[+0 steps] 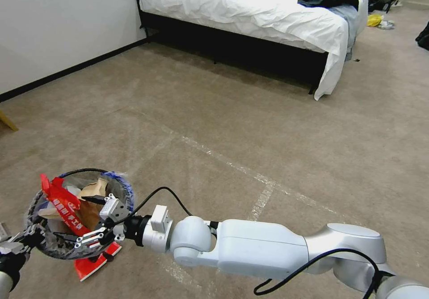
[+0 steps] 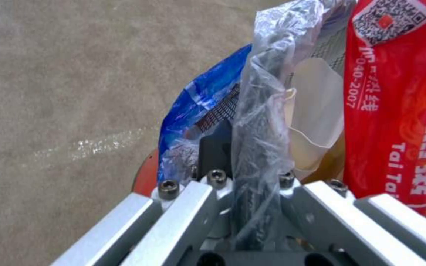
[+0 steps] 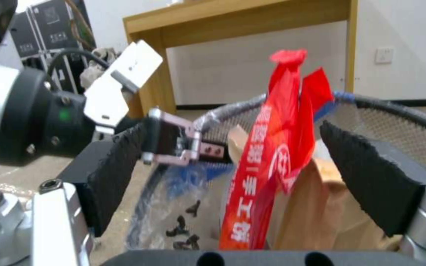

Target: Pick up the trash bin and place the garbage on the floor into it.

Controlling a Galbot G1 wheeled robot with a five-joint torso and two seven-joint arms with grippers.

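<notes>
The left pincer (image 1: 18, 244) sits at the lower left of the head view, pressed together on the near rim of the trash bin (image 1: 49, 245), with the crinkled clear liner (image 2: 262, 111) caught between its fingers in the left wrist view. The bin hangs tilted above the floor (image 1: 232, 124), mouth turned toward the right arm; its wall is dark mesh with a black rim. Inside it lie a red wrapper (image 1: 62, 203) with white printed characters standing tall, a brown paper bag (image 1: 91, 207) behind it, and a white paper piece (image 2: 316, 111). A blue wrapper (image 2: 198, 99) drapes over the far rim. Beneath the bin, something red with a white edge shows against the carpet.

The right pincer (image 1: 91, 218) reaches in from the right and hovers at the bin's mouth, its black fingers (image 3: 371, 173) spread wide and holding nothing, the red wrapper standing between them in the right wrist view.

A clear tape line (image 1: 250, 174) crosses the carpet to the right. A bed (image 1: 268, 17) with white sheets and dark clothes stands along the far edge of the floor.
</notes>
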